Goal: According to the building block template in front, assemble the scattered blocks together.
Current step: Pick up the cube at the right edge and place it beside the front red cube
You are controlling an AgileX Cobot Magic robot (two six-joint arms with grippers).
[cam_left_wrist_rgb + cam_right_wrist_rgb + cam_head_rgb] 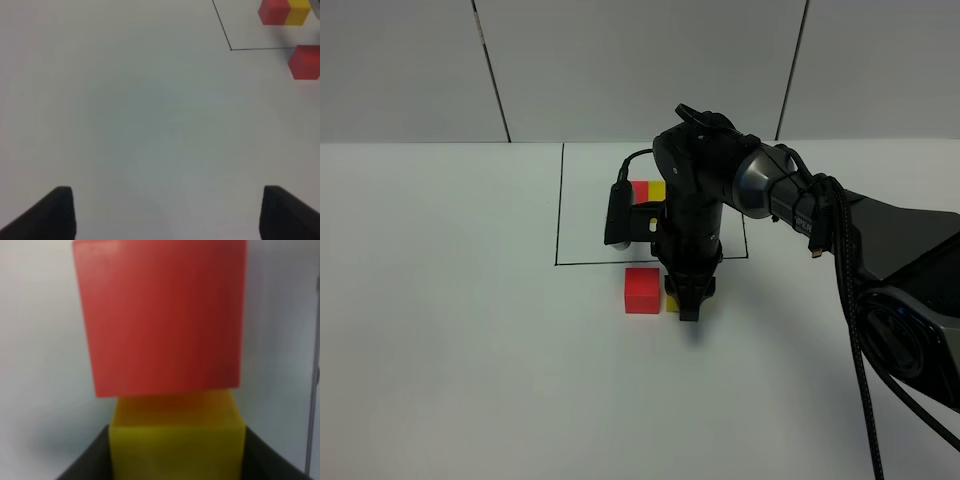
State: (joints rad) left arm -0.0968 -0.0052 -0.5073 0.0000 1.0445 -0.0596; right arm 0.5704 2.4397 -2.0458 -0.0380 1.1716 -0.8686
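Red cube (642, 290) and yellow cube (672, 303) sit side by side on the white table (440, 330), just outside the near edge of the black rectangle (560, 200). From the high camera you see their shared long axis run left to right, red on the left and yellow on the right. That matches the building block template (648, 190), which lies inside the rectangle near its far side. The right gripper (690, 302) reaches across the middle and covers most of the yellow cube. You have bare table to the left, to the right and on the near side of the pair. In the left wrist view, the left gripper (167, 192) hangs with its jaws wide apart over bare table, holding nothing. The template (284, 11), the rectangle's corner (231, 49) and the red cube (305, 61) lie well away from it. In the right wrist view, the right gripper (177, 467) is clamped on the yellow cube (177, 430), with a dark finger on each side. The red cube (160, 315) lies straight ahead of the yellow one. Its face is turned slightly askew and appears to touch, though you cannot be sure of contact.
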